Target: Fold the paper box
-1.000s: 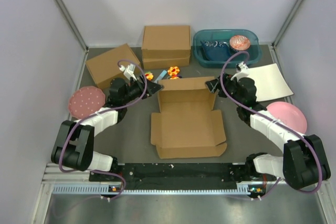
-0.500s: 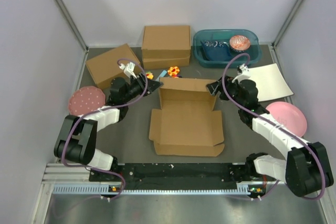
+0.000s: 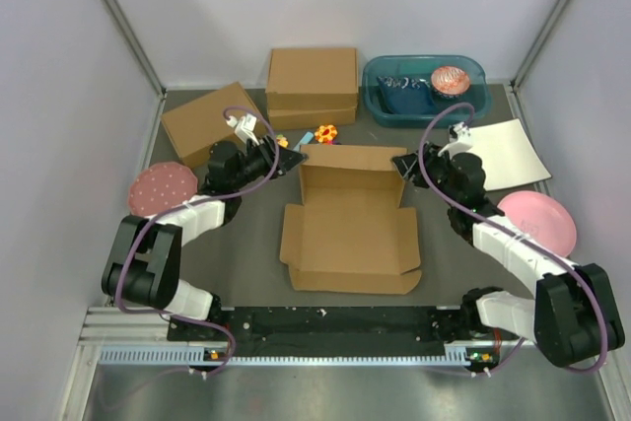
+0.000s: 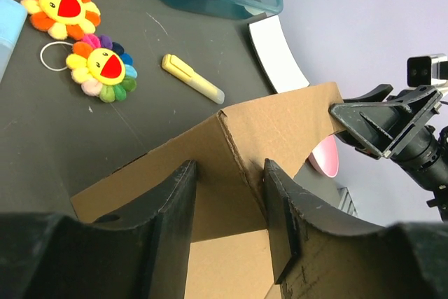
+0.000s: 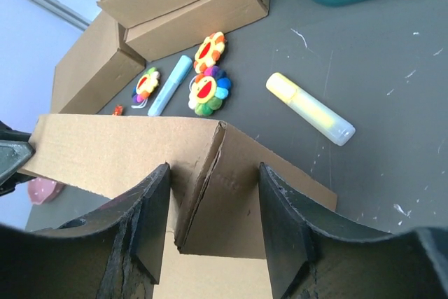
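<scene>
The paper box (image 3: pixel 350 234) lies open at the table's middle, with its back wall (image 3: pixel 350 171) raised and its side flaps spread flat. My left gripper (image 3: pixel 293 160) has closed on the back left corner. In the left wrist view the gripper (image 4: pixel 227 222) straddles the folded corner of the box (image 4: pixel 280 124). My right gripper (image 3: pixel 402 163) is open at the back right corner. In the right wrist view the gripper (image 5: pixel 213 222) stands either side of the corner crease of the box (image 5: pixel 126 148), with gaps on both sides.
Behind the paper box lie flower toys (image 3: pixel 325 133) and a yellow marker (image 5: pixel 310 108). A smaller angled brown box (image 3: pixel 202 123), a taller brown box (image 3: pixel 313 86) and a teal bin (image 3: pixel 424 89) stand at the back. White paper (image 3: pixel 508 153) and a pink plate (image 3: pixel 537 219) lie right, and a speckled plate (image 3: pixel 163 191) left.
Both grippers have closed in on the box's back corners. The box has shifted slightly left, and its back wall stands a little more upright.
</scene>
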You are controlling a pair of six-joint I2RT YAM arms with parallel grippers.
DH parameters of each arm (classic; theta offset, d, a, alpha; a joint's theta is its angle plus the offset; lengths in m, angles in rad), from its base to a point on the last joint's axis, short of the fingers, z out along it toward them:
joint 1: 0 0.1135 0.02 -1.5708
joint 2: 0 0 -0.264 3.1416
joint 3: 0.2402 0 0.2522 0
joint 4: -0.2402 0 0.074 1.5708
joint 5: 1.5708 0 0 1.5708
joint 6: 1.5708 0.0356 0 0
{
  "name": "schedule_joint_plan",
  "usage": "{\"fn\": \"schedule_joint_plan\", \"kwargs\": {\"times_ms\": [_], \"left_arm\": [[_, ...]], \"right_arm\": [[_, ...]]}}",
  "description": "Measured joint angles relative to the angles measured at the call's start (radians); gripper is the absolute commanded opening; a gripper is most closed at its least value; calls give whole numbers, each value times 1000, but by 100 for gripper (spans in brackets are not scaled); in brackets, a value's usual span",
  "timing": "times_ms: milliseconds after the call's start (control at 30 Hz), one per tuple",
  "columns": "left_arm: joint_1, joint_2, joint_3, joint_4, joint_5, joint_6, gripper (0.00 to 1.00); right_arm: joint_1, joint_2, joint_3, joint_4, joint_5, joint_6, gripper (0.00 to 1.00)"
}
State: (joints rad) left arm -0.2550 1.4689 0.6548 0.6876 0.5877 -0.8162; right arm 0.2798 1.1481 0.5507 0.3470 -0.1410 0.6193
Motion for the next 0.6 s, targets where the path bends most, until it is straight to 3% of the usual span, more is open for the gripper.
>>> {"fn": "schedule_joint_plan", "kwargs": {"times_ms": [133, 333, 600], "left_arm": [[-3, 0, 5, -14, -2, 14, 46], [-14, -19, -71, 87, -24, 2, 46], [-40, -11, -122, 189, -58, 0, 45]], "right_arm": [[-1, 0, -46, 83, 13, 20, 38], [-1, -23, -149, 212, 23, 85, 46], [-1, -78, -226, 252, 58, 190, 46]]}}
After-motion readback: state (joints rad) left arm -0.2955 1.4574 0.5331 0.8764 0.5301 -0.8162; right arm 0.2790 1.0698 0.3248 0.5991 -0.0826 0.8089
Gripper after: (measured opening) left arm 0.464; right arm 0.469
